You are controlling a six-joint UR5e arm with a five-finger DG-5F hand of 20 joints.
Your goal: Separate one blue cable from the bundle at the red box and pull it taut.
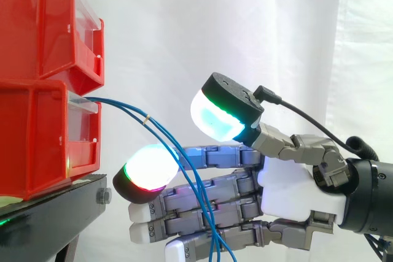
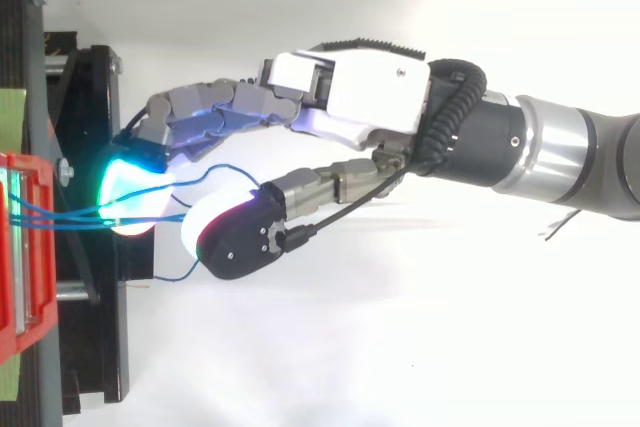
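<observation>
Several thin blue cables (image 1: 123, 108) leave the front of the lower red bin (image 1: 37, 139) as one bundle tied by a small pale band (image 1: 146, 118). They then droop down across my fingers (image 1: 202, 207). My hand (image 1: 288, 182) reaches in from the right, open, with its fingers stretched level toward the bin. The thumb pad (image 1: 215, 115) is raised above the cables and apart from the fingers. From above, the cables (image 2: 60, 215) run from the red bin (image 2: 20, 247) into the gap between the glowing fingertip (image 2: 130, 192) and the thumb (image 2: 235, 232). Nothing is pinched.
A second red bin (image 1: 43, 23) is stacked on the lower one. Both rest on a black stand (image 1: 49, 207), whose edge lies just below and left of my fingertips. A white curtain hangs behind.
</observation>
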